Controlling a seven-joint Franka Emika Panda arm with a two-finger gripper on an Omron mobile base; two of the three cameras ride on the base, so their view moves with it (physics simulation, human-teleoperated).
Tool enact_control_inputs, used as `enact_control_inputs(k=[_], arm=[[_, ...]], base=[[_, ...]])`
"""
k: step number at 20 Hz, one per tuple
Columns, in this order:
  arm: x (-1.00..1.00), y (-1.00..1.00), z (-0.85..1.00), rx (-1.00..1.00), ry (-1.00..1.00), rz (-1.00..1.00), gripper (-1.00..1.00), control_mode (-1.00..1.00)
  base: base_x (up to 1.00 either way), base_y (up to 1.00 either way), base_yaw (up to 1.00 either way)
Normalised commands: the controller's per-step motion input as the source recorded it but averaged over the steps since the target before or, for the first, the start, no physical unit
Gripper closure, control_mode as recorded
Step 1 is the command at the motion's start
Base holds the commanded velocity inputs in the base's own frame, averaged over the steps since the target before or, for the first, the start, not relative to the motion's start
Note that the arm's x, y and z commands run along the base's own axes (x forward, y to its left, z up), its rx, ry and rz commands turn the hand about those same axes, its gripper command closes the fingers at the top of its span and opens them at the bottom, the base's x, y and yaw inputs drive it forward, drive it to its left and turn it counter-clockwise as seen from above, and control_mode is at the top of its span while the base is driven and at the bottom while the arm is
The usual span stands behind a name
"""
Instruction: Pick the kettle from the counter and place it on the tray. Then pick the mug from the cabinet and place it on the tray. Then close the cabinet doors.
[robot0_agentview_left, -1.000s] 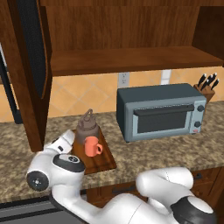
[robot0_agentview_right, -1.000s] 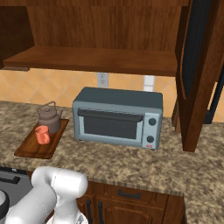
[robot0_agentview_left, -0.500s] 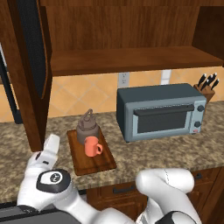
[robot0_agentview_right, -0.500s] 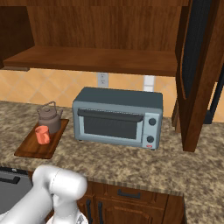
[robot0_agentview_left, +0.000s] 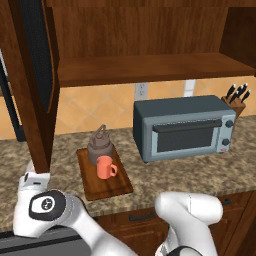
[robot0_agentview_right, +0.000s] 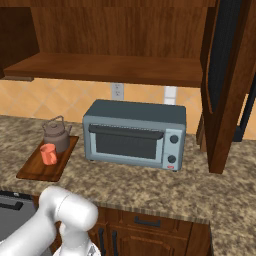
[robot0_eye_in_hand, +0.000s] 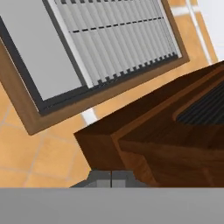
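1. Kettle (robot0_agentview_left: 98, 146) and mug (robot0_agentview_left: 104, 167) both sit on the tray (robot0_agentview_left: 107, 186), left of the toaster oven (robot0_agentview_left: 182, 126) on the worktop (robot0_agentview_left: 165, 177) — mug just in front of the kettle.
2. Cabinet (robot0_agentview_right: 105, 67) shelf above the toaster oven is bare; both cabinet doors (robot0_agentview_left: 34, 75) stand open. Judged: only door closing is left.
3. End effector (robot0_eye_in_hand: 111, 178) has its fingers together, nothing between them, tips right at the lower corner of the door left of the toaster oven.
4. Risk: closed tips could slide off the door's bottom edge — door stays ajar.
5. Risk: the wrist sits low, left of the tray; a wide swing could clip the tray and tip the mug.
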Motion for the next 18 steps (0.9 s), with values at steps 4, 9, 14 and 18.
enact_control_inputs(k=[4,9,14,18], arm=[[0.0,0.16,0.0,0.0,-0.02,0.0,1.0,-1.0],[0.0,0.45,0.11,-0.02,-0.31,-0.09,1.0,-1.0],[0.0,0.43,0.25,-0.03,-0.23,-0.1,1.0,-1.0],[0.0,0.38,0.24,-0.01,-0.15,-0.14,1.0,-1.0]], base=[[0.0,0.0,0.0],[0.0,0.0,0.0],[0.0,0.0,0.0],[0.0,0.0,0.0]])
